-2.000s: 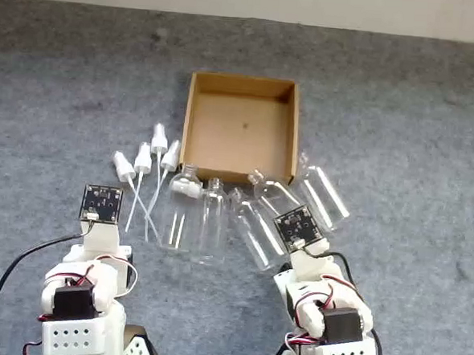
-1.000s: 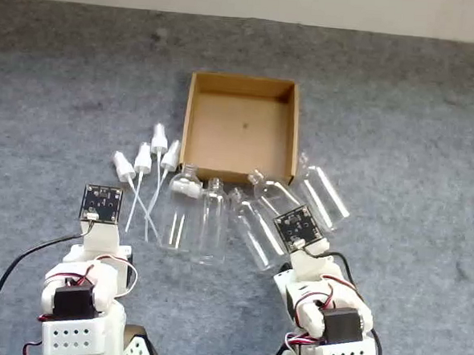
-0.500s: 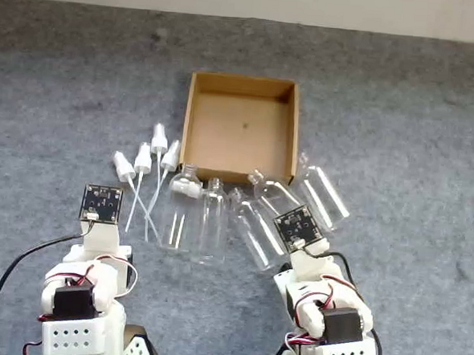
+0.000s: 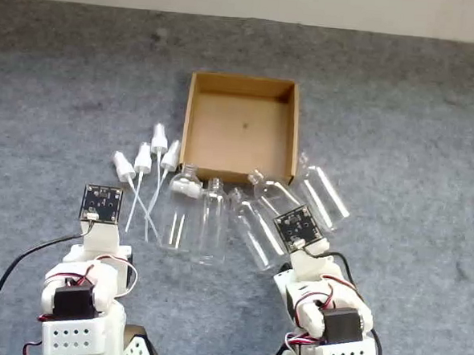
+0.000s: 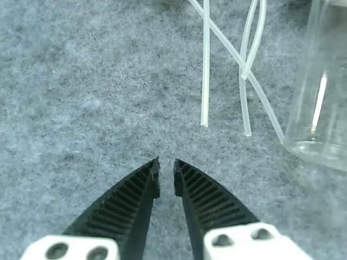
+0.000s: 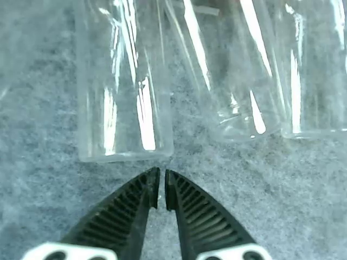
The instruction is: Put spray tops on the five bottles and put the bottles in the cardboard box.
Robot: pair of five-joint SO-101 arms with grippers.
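Several clear bottles lie side by side on the grey felt in front of the cardboard box (image 4: 240,129), from the leftmost bottle (image 4: 178,214) to the rightmost bottle (image 4: 323,192). Several white spray tops (image 4: 143,157) with long tubes lie left of them, and one white top (image 4: 186,186) rests at the leftmost bottle's neck. My left gripper (image 5: 165,174) is shut with nothing in it, just short of the tube ends (image 5: 205,81) and beside a bottle base (image 5: 320,92). My right gripper (image 6: 161,187) is shut and holds nothing, close to a bottle base (image 6: 124,86).
The box stands open with nothing inside. The left arm (image 4: 98,217) and right arm (image 4: 302,230) sit at the table's near edge. Bare grey felt lies all around the box, bottles and tops.
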